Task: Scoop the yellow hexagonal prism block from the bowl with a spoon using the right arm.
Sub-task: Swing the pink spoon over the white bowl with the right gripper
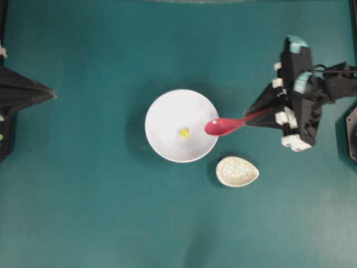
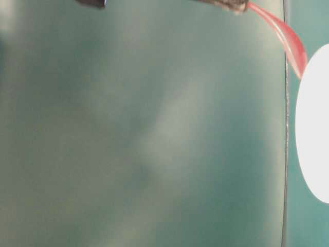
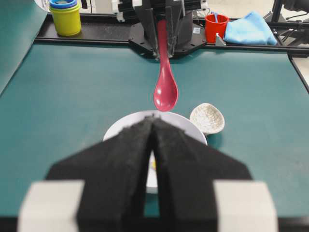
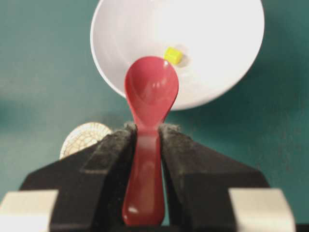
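The white bowl (image 1: 181, 106) sits mid-table with the tiny yellow block (image 1: 184, 132) inside it, also seen in the right wrist view (image 4: 173, 55). My right gripper (image 1: 257, 115) is shut on the handle of the pink-red spoon (image 1: 222, 126). The scoop hangs over the bowl's right rim, above it and apart from the block (image 4: 151, 87). In the left wrist view the spoon (image 3: 165, 92) hangs above the bowl's far rim (image 3: 126, 123). My left gripper (image 1: 51, 94) is shut and empty at the far left.
A speckled beige spoon rest (image 1: 237, 171) lies just right of and below the bowl. In the left wrist view stacked cups (image 3: 65, 17), a red cup (image 3: 215, 26) and a blue cloth (image 3: 249, 30) sit beyond the table's far edge.
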`<move>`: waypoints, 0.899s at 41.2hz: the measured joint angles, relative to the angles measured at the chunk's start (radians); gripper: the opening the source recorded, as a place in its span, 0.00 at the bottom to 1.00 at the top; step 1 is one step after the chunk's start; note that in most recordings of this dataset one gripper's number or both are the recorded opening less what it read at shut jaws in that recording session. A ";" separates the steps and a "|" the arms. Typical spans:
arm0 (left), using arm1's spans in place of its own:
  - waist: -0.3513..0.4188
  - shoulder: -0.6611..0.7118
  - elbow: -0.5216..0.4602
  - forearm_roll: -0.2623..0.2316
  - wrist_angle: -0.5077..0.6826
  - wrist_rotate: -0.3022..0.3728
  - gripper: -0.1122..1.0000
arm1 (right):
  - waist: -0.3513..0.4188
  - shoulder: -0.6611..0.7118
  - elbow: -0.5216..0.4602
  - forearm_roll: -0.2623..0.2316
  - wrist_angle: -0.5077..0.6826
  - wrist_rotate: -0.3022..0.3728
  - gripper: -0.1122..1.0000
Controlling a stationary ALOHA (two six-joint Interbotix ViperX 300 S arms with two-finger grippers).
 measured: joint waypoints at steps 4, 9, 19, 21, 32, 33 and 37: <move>0.000 0.002 -0.002 0.000 0.002 0.000 0.13 | -0.017 0.049 -0.055 -0.023 0.063 0.000 0.32; 0.000 0.002 -0.002 0.000 0.000 0.000 0.13 | -0.023 0.112 -0.120 -0.058 0.133 0.003 0.32; 0.000 0.002 -0.002 0.000 0.000 0.000 0.13 | -0.034 0.215 -0.213 -0.155 0.230 0.106 0.32; 0.000 0.002 -0.002 0.000 0.000 0.000 0.13 | -0.035 0.230 -0.229 -0.184 0.244 0.141 0.32; -0.002 0.002 0.000 0.000 0.000 0.000 0.13 | -0.035 0.275 -0.295 -0.282 0.313 0.295 0.32; 0.000 0.002 0.000 0.000 0.000 0.000 0.13 | -0.037 0.278 -0.299 -0.285 0.319 0.301 0.32; 0.000 0.002 -0.002 0.000 0.000 0.000 0.13 | -0.035 0.293 -0.321 -0.288 0.344 0.319 0.32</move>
